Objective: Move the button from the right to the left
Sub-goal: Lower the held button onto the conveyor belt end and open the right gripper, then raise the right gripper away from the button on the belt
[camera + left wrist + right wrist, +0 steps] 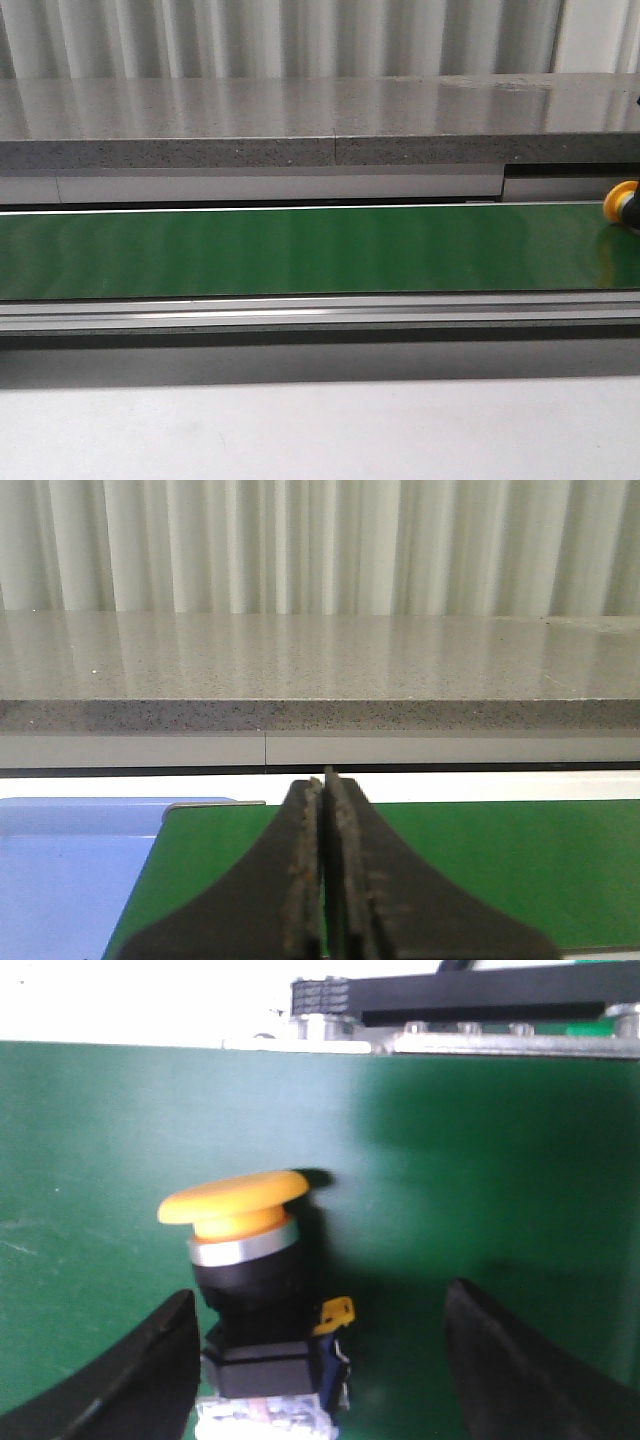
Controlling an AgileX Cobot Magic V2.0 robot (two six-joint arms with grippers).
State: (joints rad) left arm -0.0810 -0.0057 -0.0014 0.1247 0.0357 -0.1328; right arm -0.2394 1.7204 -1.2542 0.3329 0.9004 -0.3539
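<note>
Green belt (300, 250) carries our push-button (245, 1280) at 3 o'clock; right claw (320, 1360) wide to straddle it, left claw (324, 880) closed, waiting.

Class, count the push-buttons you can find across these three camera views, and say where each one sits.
1. The button lies on the green belt at its far right end, between the open fingers of the right gripper. More could lie outside the views.

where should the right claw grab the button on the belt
Grip the black collar of the button, below the wide yellow cap, closing from both sides. The right claw is open and already straddles it; the cap overhangs, so it likely resists slipping out.
</note>
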